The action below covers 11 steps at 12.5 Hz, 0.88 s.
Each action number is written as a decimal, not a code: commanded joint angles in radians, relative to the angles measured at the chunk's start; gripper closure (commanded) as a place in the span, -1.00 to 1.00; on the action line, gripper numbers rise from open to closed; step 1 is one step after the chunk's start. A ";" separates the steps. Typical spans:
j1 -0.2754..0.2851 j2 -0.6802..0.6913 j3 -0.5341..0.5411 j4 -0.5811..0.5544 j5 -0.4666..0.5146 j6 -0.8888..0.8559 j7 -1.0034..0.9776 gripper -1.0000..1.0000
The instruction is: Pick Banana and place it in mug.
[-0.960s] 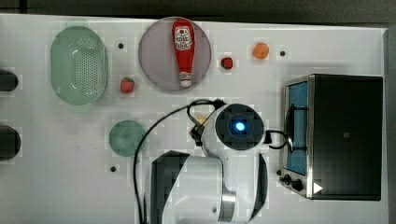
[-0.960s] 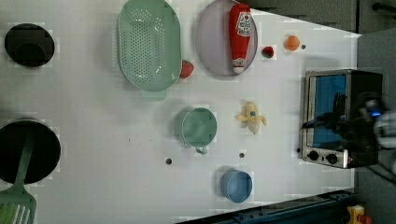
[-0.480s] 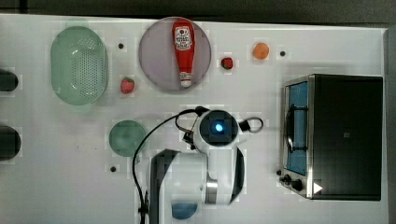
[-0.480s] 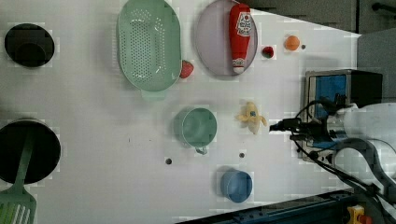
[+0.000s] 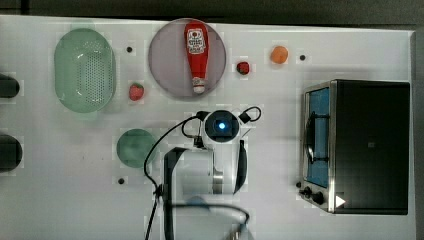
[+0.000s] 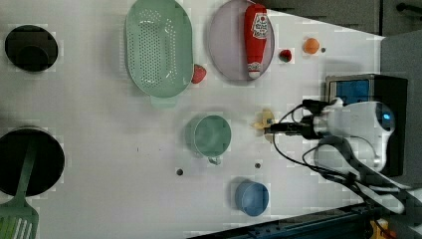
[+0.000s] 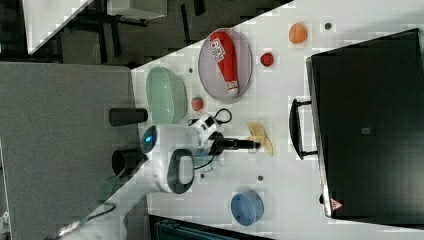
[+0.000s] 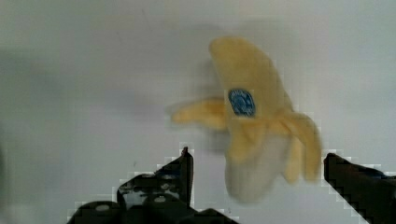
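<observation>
approach step: gripper (image 8: 254, 161) wide open and empty, hanging over the banana (image 8: 254, 116) on the table mid-frame in the left view, just right of the mug (image 6: 211, 136); next: descend, straddle, close.

banana (image 8: 261, 126): soft matt yellow skin, plush-like; small glossy blue sticker
mug (image 6: 211, 136): dull green, smooth, looks plastic
strainer (image 6: 158, 47): pale green plastic, perforated, slight sheen
ketchup bottle (image 5: 197, 47): glossy red plastic, printed label
oven (image 5: 367, 145): matt black casing, bright metal front trim
table (image 5: 60, 190): smooth matt white
arm shell (image 6: 361, 124): glossy white plastic
</observation>
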 commanded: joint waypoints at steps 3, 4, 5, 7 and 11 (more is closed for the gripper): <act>-0.022 0.055 -0.004 -0.018 0.005 0.135 -0.073 -0.93; -0.022 0.055 -0.004 -0.018 0.006 0.134 -0.073 -0.67; -0.022 0.051 -0.003 -0.012 0.006 0.142 -0.073 -0.40; -0.023 0.045 -0.004 -0.014 0.006 0.140 -0.073 0.13; -0.024 -0.051 -0.015 -0.010 0.006 0.124 -0.067 0.46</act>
